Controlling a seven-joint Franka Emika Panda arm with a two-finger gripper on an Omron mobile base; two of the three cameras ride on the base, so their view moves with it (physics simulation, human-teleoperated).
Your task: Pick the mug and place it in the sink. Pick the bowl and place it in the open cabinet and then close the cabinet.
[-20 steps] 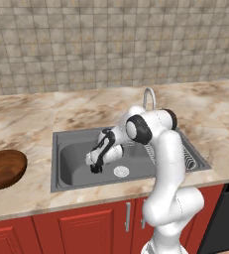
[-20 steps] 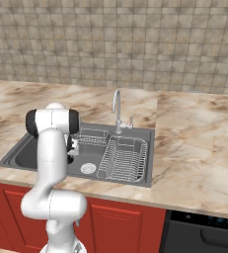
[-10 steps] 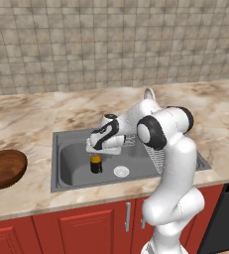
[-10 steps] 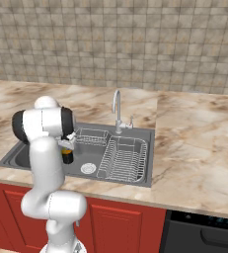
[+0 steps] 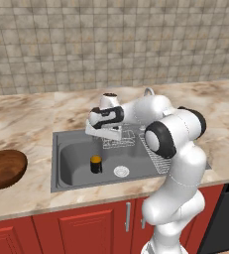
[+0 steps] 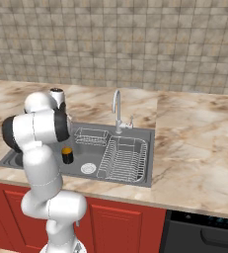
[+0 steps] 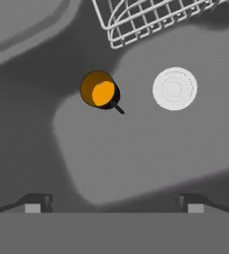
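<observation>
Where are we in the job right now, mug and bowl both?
Done: the mug stands upright on the sink floor beside the drain. In hand: nothing; the gripper is open above the basin. Left: the bowl sits on the counter left of the sink, not yet picked; placing it in the cabinet and shutting it remain.

The gripper [image 5: 102,133] hangs above the sink [image 5: 76,171], over its back part, with its fingers spread wide and nothing between them. Below the gripper, a little toward the front, the mug [image 5: 95,164] stands upright on the sink floor, dark with an orange top, apart from the fingers. The round drain [image 5: 121,171] lies just right of the mug. A small wire rack [image 5: 120,140] is close behind the gripper. The bowl [image 5: 4,168] rests on the counter [image 5: 31,119], well to the left.
</observation>
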